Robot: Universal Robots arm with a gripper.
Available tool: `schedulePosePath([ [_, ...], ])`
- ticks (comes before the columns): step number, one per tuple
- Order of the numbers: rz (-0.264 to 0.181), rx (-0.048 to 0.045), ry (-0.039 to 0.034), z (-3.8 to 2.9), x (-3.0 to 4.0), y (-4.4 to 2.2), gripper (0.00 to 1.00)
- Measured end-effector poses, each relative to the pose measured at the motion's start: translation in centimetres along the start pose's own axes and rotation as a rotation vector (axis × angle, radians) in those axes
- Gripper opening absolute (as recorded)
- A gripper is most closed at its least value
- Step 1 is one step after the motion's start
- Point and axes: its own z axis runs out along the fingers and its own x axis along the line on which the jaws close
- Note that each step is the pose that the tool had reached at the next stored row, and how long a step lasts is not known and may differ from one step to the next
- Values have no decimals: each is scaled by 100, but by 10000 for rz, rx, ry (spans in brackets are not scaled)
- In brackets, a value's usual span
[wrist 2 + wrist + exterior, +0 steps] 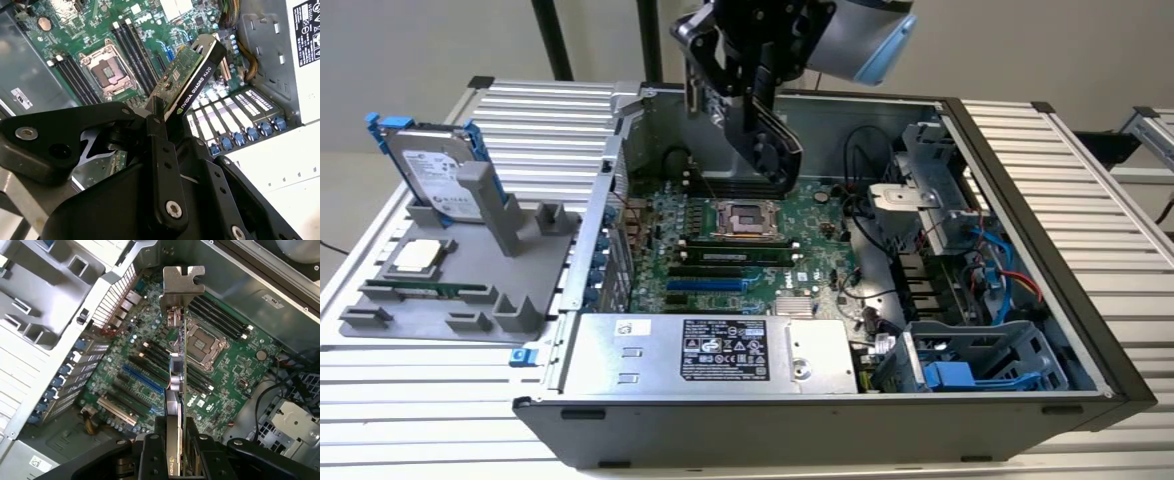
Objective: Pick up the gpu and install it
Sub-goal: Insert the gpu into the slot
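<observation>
My gripper (pixel 736 85) hangs above the open computer case, shut on the gpu (pixel 770 145), which points down toward the green motherboard (pixel 720 255). In the second wrist view the gpu (pixel 189 70) shows its green board and black cooler edge, clamped between the black fingers (pixel 159 131). The first wrist view looks along the card (pixel 178 375) edge-on to its silver end bracket (pixel 183 284), held over the processor socket (pixel 200 342) and the expansion slots (pixel 142 380). The card is clear of the board and touches nothing.
A grey holder (pixel 440 290) on the exterior view's left carries a hard drive with blue rails (pixel 434 165), a processor chip and a memory stick. The power supply (pixel 707 350) lines the case's near side. Cables and a drive cage (pixel 974 360) crowd the exterior view's right.
</observation>
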Motion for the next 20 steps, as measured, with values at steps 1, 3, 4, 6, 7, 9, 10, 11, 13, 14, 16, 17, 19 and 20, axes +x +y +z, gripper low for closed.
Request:
schedulePosePath([
  [1, -77, -2, -1, 0, 0, 0, 0],
  [3, -253, -5, -3, 0, 0, 0, 0],
  [4, -336, -7, -4, 0, 0, 0, 0],
  [6, -500, -10, -5, 0, 0, 0, 0],
  [7, -591, -12, -6, 0, 0, 0, 0],
  [9, -755, -15, -7, 0, 0, 0, 0],
  [10, -840, -17, -8, 0, 0, 0, 0],
  [11, -922, -19, -10, 0, 0, 0, 0],
  [13, -1077, -21, -10, 0, 0, 0, 0],
  [14, -1155, -23, -11, 0, 0, 0, 0],
  [16, -1314, -26, -13, 0, 0, 0, 0],
  [17, -1392, -27, -14, 0, 0, 0, 0],
  [19, -1548, -31, -15, 0, 0, 0, 0],
  [20, -1629, -32, -16, 0, 0, 0, 0],
])
